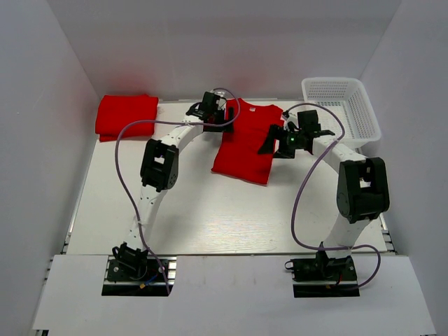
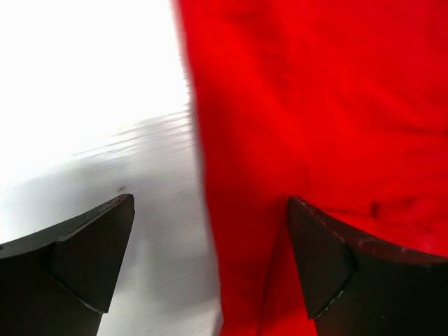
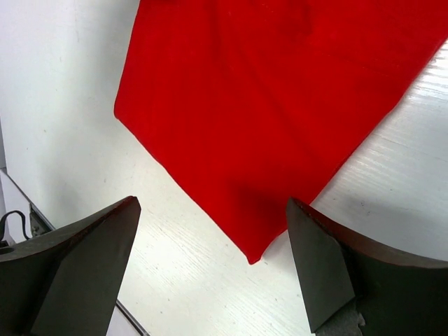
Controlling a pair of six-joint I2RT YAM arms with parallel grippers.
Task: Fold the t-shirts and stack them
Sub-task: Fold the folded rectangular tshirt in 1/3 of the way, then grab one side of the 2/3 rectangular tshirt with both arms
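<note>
A red t-shirt [image 1: 245,143] lies flat at the back middle of the table, sleeves tucked in, long and narrow. My left gripper [image 1: 225,120] hovers open over its upper left edge; in the left wrist view that shirt edge [image 2: 280,140] runs between the two fingers of the gripper [image 2: 210,252]. My right gripper [image 1: 269,142] is open by the shirt's right side. In the right wrist view a pointed corner of the shirt [image 3: 266,140] sits between the open fingers of the gripper [image 3: 210,259]. A second red t-shirt [image 1: 126,115] lies folded at the back left.
A white mesh basket [image 1: 341,108] stands at the back right, just behind the right arm. White walls close in the table on the left, back and right. Both arms' cables loop over the table's middle.
</note>
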